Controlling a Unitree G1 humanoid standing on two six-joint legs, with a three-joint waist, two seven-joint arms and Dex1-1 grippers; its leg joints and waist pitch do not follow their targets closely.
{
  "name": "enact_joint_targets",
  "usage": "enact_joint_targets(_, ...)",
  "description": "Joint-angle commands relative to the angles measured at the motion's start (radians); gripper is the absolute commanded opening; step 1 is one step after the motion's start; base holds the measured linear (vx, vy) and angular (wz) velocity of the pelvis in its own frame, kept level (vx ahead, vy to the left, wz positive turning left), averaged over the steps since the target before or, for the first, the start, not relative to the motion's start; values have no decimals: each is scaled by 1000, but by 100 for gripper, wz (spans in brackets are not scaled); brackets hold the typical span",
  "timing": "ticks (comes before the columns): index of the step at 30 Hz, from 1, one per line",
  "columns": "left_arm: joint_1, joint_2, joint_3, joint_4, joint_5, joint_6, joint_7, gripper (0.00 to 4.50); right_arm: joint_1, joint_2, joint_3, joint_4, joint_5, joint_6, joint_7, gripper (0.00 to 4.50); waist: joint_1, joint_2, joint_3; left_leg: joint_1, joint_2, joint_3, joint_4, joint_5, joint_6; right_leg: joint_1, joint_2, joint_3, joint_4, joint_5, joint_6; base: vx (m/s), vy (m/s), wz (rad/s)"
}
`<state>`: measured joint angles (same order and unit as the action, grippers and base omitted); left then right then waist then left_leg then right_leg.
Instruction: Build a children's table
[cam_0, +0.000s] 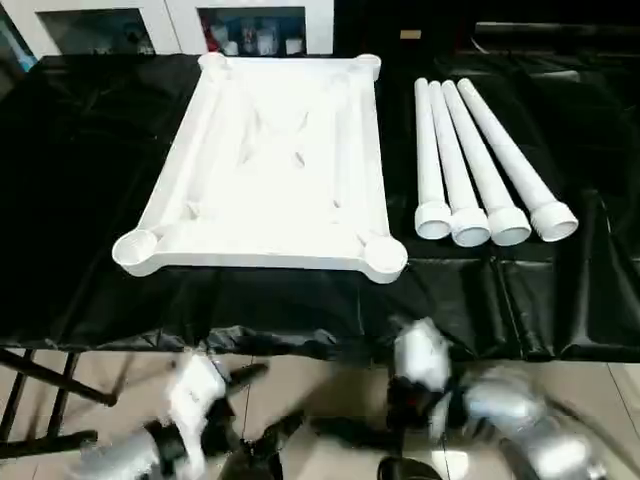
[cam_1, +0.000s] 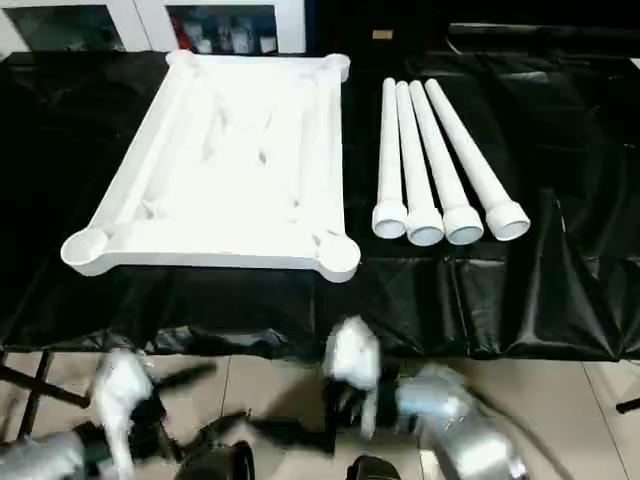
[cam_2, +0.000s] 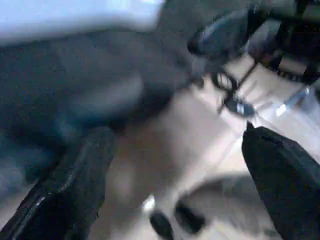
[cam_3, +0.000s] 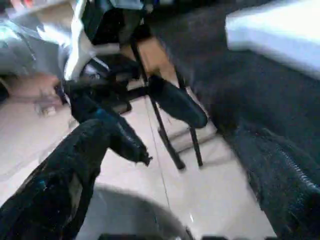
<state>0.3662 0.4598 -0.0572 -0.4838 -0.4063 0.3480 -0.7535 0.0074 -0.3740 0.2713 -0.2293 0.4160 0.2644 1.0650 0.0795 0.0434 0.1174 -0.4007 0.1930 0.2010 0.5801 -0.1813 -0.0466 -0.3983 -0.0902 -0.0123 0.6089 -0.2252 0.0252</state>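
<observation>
Legs (cam_0: 470, 160) lie side by side — flared ends toward robot.

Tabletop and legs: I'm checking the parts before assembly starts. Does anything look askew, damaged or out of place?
Nothing stands out. The tabletop lies flat, ribbed underside up, on the black cloth, with its four corner sockets showing. The four legs lie side by side to its right, flared ends toward the robot, fanning slightly apart. No damage is visible.

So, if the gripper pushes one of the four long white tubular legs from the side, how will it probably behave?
The long white tubular legs are round, so a pushed one would probably roll across the black table cover. They lie close side by side, so it may nudge its neighbours. The flared ends could make it curve.
</observation>
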Motion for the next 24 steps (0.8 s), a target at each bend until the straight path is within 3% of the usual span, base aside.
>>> enact_joint_targets(1,-20,4,45,-74,-66,60,34,450,-16,-2,-46,-73,76,60,-25,447,5,-1,-58,31,38,-20,-71,-152,94,31,-31,20,-57,16,-243,0,0,0)
enact_joint_targets(3,-34,3,61,-97,-85,80,52,450,-24,-1,-60,-89,97,77,-40,447,10,1,-58,33,37,-19,-69,-154,78,29,-30,21,-56,-9,-238,0,0,0)
enact_joint_targets(4,-56,-1,81,-128,-106,104,86,450,-34,-1,-82,-111,124,104,-63,447,10,-4,-63,32,35,-18,-68,-150,68,31,-28,21,-55,-17,-231,0,0,0)
enact_joint_targets(7,-173,-72,116,-176,-50,144,255,450,-90,19,-170,-156,165,188,-199,447,13,-9,-73,33,33,-19,-62,-130,51,32,-28,21,-54,-21,-219,0,0,0)
enact_joint_targets(8,-217,-108,112,-168,10,154,321,450,-105,26,-187,-156,141,215,-248,447,13,-7,-72,33,34,-20,-65,-127,44,32,-27,21,-54,-24,-215,0,0,0)
enact_joint_targets(9,-253,-135,109,-159,48,168,376,450,-112,33,-196,-159,108,237,-297,447,12,-20,-82,32,32,-20,-58,-100,38,37,-28,21,-50,-13,-209,0,0,0)
enact_joint_targets(10,-253,-135,109,-159,48,168,376,450,-112,33,-196,-159,108,237,-297,447,14,-22,-86,32,29,-19,-56,-94,28,36,-30,22,-51,-23,-193,0,0,0)
enact_joint_targets(11,-312,-167,101,-113,141,178,469,450,-123,68,-210,-145,28,265,-412,447,12,-32,-91,27,27,-18,-57,-97,20,38,-28,21,-54,-37,-169,0,0,0)
enact_joint_targets(12,-312,-167,101,-113,141,178,469,450,-123,68,-210,-145,28,265,-412,447,12,-29,-91,27,27,-21,-58,-97,9,36,-26,20,-54,-42,-153,0,0,0)
enact_joint_targets(13,-349,-195,102,-53,201,144,552,450,-129,125,-234,-100,-40,233,-536,447,7,-42,-97,29,24,-19,-56,-120,-8,34,-24,21,-59,-63,-129,0,0,0)
enact_joint_targets(14,-354,-208,103,-31,218,122,582,450,-125,138,-239,-81,-74,210,-579,447,6,-38,-102,31,22,-22,-59,-149,-32,32,-25,20,-58,-92,-114,0,0,0)
enact_joint_targets(15,-355,-210,104,-27,221,117,588,450,-124,140,-240,-77,-81,206,-587,447,5,-46,-105,31,24,-23,-59,-159,-39,33,-25,20,-61,-102,-107,0,0,0)
enact_joint_targets(17,-364,-242,95,18,264,98,670,450,-107,144,-243,-37,-156,176,-697,447,5,-44,-117,36,23,-22,-56,-168,-59,34,-21,20,-58,-83,-98,0,0,0)
enact_joint_targets(18,-369,-246,78,45,300,69,684,450,-99,148,-246,-22,-196,168,-756,447,6,-35,-119,37,24,-24,-55,-161,-64,32,-20,20,-56,-65,-97,0,0,0)
enact_joint_targets(19,-372,-249,62,54,327,58,693,450,-92,148,-253,-19,-216,167,-791,447,5,-36,-118,34,20,-23,-54,-159,-66,31,-16,19,-59,-50,-86,0,0,0)
enact_joint_targets(20,-388,-260,42,62,340,83,698,450,-95,190,-316,-33,-167,227,-845,447,9,-25,-121,38,20,-23,-53,-173,-70,29,-17,20,-57,-42,-78,0,0,0)
enact_joint_targets(21,-391,-262,40,61,341,87,699,450,-95,194,-323,-35,-161,234,-849,447,6,-8,-122,40,18,-25,-54,-186,-72,26,-15,20,-55,-35,-79,0,0,0)
enact_joint_targets(22,-411,-263,37,96,331,94,682,450,-101,207,-322,-27,-167,224,-851,447,6,-7,-119,34,18,-30,-57,-209,-76,26,-14,17,-54,-26,-81,0,0,0)
enact_joint_targets(23,-424,-257,31,138,339,58,666,450,-98,214,-299,-14,-198,199,-851,447,3,-15,-116,34,15,-27,-57,-249,-76,22,-11,17,-64,-60,-74,0,0,0)
enact_joint_targets(24,-426,-242,21,159,350,39,653,450,-86,221,-284,-6,-212,181,-849,447,3,-20,-124,31,14,-30,-55,-250,-73,30,-14,16,-62,-74,-74,0,0,0)
